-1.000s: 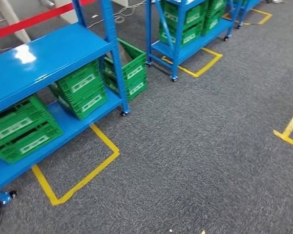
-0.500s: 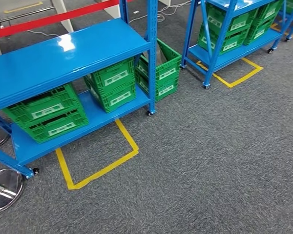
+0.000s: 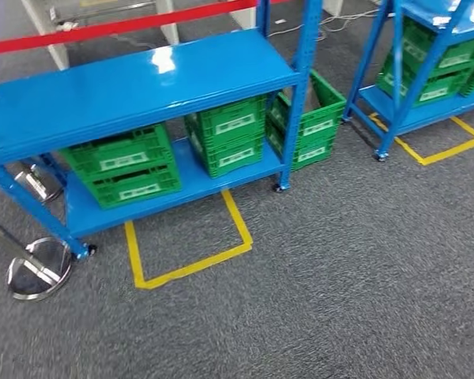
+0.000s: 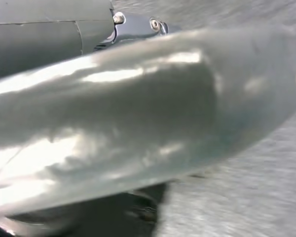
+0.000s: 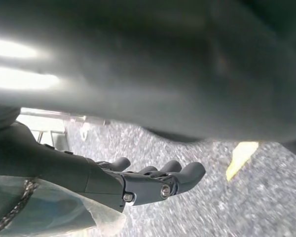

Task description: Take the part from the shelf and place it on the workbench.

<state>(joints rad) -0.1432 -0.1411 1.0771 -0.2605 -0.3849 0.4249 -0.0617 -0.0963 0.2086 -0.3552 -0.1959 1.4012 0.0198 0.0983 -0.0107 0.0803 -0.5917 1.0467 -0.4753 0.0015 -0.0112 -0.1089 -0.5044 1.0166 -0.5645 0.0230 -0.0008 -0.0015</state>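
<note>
Blue shelf [image 3: 139, 87]; green crates [image 3: 124, 164] below; yellow tape [image 3: 186, 237] on floor.

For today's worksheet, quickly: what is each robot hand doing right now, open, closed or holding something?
Left hand: cannot be told; a blurred silver shape covers it.
Right hand: open, fingers stretched out over the carpet, holding nothing.

Right robot hand [image 5: 154, 182], fingers loosely extended.
</note>
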